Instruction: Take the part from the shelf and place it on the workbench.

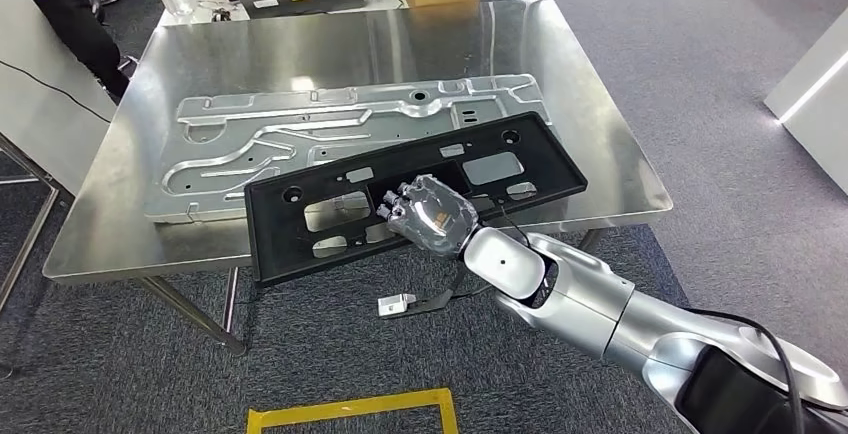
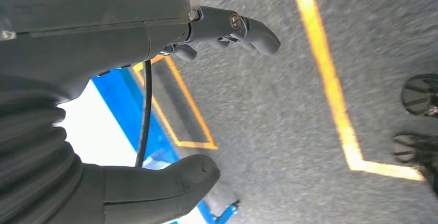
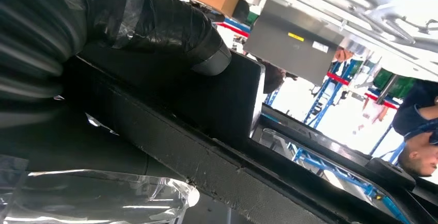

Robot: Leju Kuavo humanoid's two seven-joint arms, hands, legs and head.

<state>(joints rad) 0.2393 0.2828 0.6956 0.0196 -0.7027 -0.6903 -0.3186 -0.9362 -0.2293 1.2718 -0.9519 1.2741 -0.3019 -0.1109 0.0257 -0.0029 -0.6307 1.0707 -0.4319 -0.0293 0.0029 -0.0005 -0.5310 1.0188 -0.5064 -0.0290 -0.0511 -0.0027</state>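
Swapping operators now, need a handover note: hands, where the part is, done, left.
Right hand: grips the black plastic frame panel at its near long edge; thumb wrapped over it in the right wrist view.
Left hand: holds nothing, fingers apart, hanging over grey carpet with yellow floor tape.
Panel: over the steel workbench, held above the stamped metal sheet, near-left corner overhanging the table's front edge.
Done: part off the shelf, brought to the bench.
Left: settle it fully on the bench, release, withdraw the arm.

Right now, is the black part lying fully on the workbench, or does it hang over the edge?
Overhanging: the black part juts past the workbench's near edge, gripped by the right hand.
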